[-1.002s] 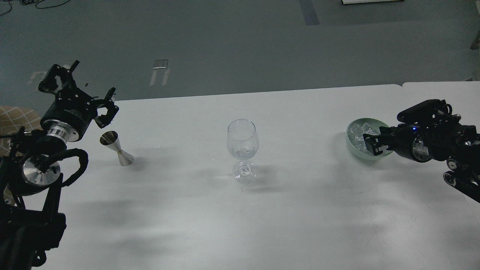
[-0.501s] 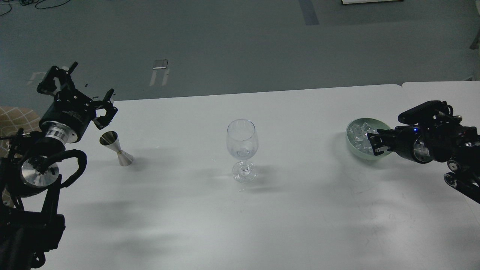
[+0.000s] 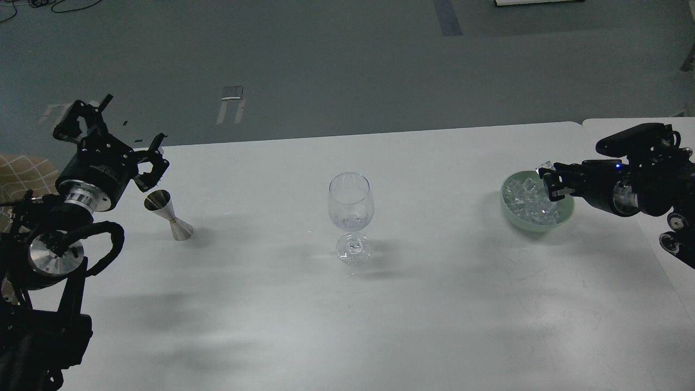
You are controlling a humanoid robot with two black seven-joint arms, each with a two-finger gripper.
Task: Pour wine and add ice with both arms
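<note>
A clear wine glass (image 3: 351,202) stands at the table's middle with a little clear wine (image 3: 350,221) at the bottom of its bowl. A heap of ice (image 3: 524,200) fills a pale green bowl (image 3: 543,228) at the right. My right gripper (image 3: 548,175) hangs just above the bowl's far right rim, shut on one small clear ice cube (image 3: 545,165) at its tip. A steel jigger (image 3: 168,215) stands at the left. My left gripper (image 3: 130,127) is open and empty, above and just left of the jigger.
The white table (image 3: 380,326) has its far edge behind the glass. A second table (image 3: 624,126) adjoins at the far right. A patterned cushion (image 3: 16,174) shows at the left edge. The grey floor lies beyond.
My right gripper has risen out of the bowl, up and to the right, with an ice cube at its tip. The left arm has barely shifted.
</note>
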